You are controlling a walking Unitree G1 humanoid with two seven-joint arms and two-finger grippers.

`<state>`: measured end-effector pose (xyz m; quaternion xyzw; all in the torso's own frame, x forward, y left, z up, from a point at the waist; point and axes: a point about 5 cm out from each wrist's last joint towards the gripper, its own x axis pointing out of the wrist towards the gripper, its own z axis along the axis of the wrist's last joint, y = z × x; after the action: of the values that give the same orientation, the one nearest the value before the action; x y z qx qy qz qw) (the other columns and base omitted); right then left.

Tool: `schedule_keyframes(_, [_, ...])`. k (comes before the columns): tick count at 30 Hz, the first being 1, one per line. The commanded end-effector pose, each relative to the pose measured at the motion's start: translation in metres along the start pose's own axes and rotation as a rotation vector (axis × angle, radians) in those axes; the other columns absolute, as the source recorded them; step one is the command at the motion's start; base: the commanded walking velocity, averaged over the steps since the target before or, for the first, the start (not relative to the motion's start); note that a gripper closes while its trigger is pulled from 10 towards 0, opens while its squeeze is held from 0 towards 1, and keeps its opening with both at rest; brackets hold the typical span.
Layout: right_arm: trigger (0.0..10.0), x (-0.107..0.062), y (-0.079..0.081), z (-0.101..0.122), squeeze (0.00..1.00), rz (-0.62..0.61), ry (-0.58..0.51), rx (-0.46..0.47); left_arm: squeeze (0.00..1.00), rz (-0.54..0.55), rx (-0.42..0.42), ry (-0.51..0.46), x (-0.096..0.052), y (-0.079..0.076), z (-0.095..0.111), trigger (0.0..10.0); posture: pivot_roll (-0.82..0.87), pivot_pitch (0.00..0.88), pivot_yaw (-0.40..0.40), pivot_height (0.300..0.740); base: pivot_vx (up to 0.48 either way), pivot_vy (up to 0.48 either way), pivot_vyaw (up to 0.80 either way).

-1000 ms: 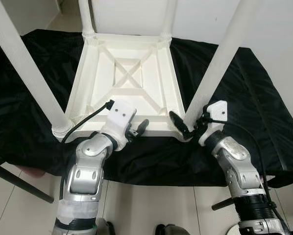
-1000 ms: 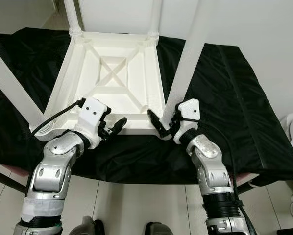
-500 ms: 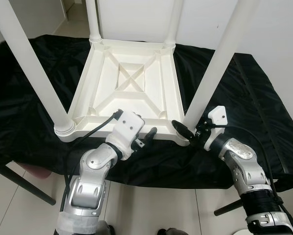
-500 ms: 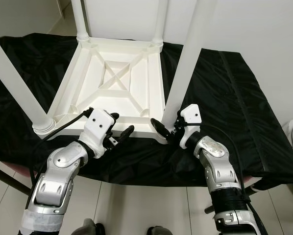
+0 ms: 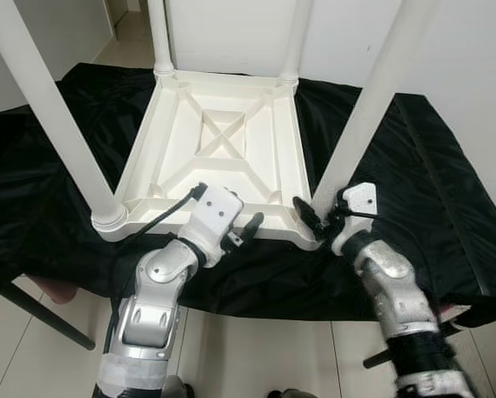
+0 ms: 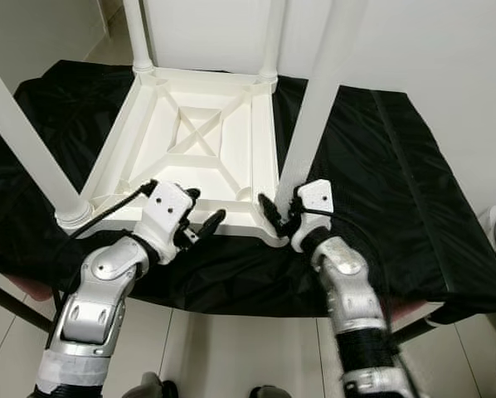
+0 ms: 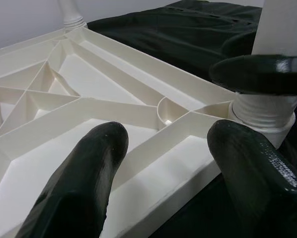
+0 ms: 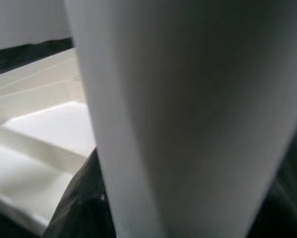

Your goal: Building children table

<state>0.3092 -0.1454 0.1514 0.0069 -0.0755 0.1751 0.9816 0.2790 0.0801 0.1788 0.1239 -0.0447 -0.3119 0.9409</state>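
White table (image 5: 223, 149) (upturned): right tool (image 5: 314, 217) grips near leg (image 5: 360, 116), left tool (image 5: 244, 228) open at edge.

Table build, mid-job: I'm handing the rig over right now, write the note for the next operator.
Left tool: open, empty, fingers over the near rim of the tabletop.
Right tool: at the base of the near right leg, fingers around it; a firm grip cannot be confirmed.
Things: tabletop lies upside down on the black cloth. All four legs stand in their corner sockets, including the near left leg.
Done: legs in place.
Left: check that the near right leg is seated tight, release it, then turn the table upright.
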Motion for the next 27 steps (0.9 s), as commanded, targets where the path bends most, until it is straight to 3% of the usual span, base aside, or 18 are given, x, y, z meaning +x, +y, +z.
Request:
schedule_keyframes(1, [10.0,-0.005,0.008,-0.002,0.00,-0.142,0.004,0.006,0.00,0.224,-0.028,0.018,-0.002,0.010,-0.003,10.0,-0.11,0.105,-0.020,0.740,0.000,0.000,0.00])
schedule_keyframes(4, [10.0,-0.005,0.009,-0.001,0.00,-0.171,-0.003,-0.008,0.00,0.233,-0.031,0.019,-0.002,0.010,-0.003,10.0,-0.11,0.105,-0.020,0.740,0.000,0.000,0.00])
schedule_keyframes(7, [10.0,-0.006,0.030,0.003,0.00,-0.244,-0.026,-0.007,0.00,0.304,-0.045,0.034,-0.003,0.017,-0.002,10.0,-0.10,0.139,-0.005,0.740,0.000,0.000,0.00])
schedule_keyframes(10, [10.0,-0.007,0.035,0.005,0.00,-0.288,-0.041,-0.008,0.00,0.320,-0.041,0.038,-0.004,0.016,-0.001,10.0,-0.10,0.143,-0.003,0.740,0.000,0.000,0.00])
schedule_keyframes(18, [10.0,-0.008,0.034,0.013,0.00,-0.357,-0.052,0.002,0.00,0.374,-0.083,0.027,-0.002,0.018,0.003,10.0,-0.09,0.167,0.011,0.740,0.000,0.000,0.00])
schedule_keyframes(22, [10.0,-0.009,0.031,0.011,0.00,-0.383,-0.042,0.010,0.00,0.376,-0.041,0.029,-0.001,0.018,0.003,10.0,-0.08,0.171,-0.001,0.740,0.000,0.000,0.00])
schedule_keyframes(27, [10.0,-0.006,0.031,0.010,0.00,-0.389,-0.041,0.010,0.00,0.409,-0.054,0.033,0.000,0.022,0.003,10.0,-0.08,0.166,-0.011,0.740,0.000,0.000,0.00])
